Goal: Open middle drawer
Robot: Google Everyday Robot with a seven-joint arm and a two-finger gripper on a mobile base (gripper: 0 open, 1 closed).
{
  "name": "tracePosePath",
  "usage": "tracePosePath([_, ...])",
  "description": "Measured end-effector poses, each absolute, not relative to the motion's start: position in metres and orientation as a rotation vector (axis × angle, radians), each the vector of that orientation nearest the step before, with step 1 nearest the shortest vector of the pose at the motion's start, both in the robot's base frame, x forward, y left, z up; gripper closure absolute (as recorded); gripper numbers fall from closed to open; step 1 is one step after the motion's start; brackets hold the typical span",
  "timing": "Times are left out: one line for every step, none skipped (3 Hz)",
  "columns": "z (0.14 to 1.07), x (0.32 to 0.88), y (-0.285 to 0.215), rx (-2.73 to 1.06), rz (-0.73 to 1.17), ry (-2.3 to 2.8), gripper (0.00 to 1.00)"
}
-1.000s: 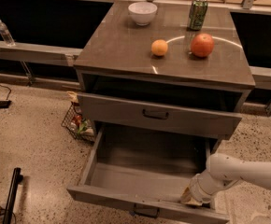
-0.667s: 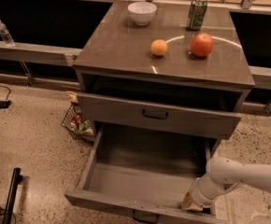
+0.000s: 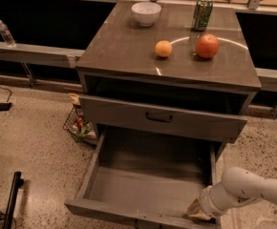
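— Further out than a second ago: the middle drawer (image 3: 143, 190) has slid toward the camera. Its front now meets the bottom edge of view, and its plain grey inside shows.
— What surrounds it, left to right?
— At left, a wire basket (image 3: 79, 125) stands on the speckled floor beside the cabinet. In the centre is the drawer, below the top drawer (image 3: 162, 118) (itself slightly ajar). At right, the gripper (image 3: 199, 209) sits at the drawer's front right corner, on a white arm (image 3: 246, 187). Whether it clasps the front or rests loose, I cannot tell.
— And the task?
— Seemingly near complete; the drawer looks almost fully extended.
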State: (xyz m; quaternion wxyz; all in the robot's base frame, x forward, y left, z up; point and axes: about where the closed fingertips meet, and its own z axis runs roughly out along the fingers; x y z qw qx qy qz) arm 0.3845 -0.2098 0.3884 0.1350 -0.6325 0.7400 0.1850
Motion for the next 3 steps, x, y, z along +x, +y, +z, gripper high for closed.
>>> tracePosePath([0.422, 0.399, -0.217, -1.639, 0.47, 2.074, 1.0])
tracePosePath([0.456, 0.407, -0.233, -1.488, 0.428, 2.011, 1.0])
tracePosePath([0.458, 0.402, -0.24, -1.459, 0.419, 2.016, 0.82])
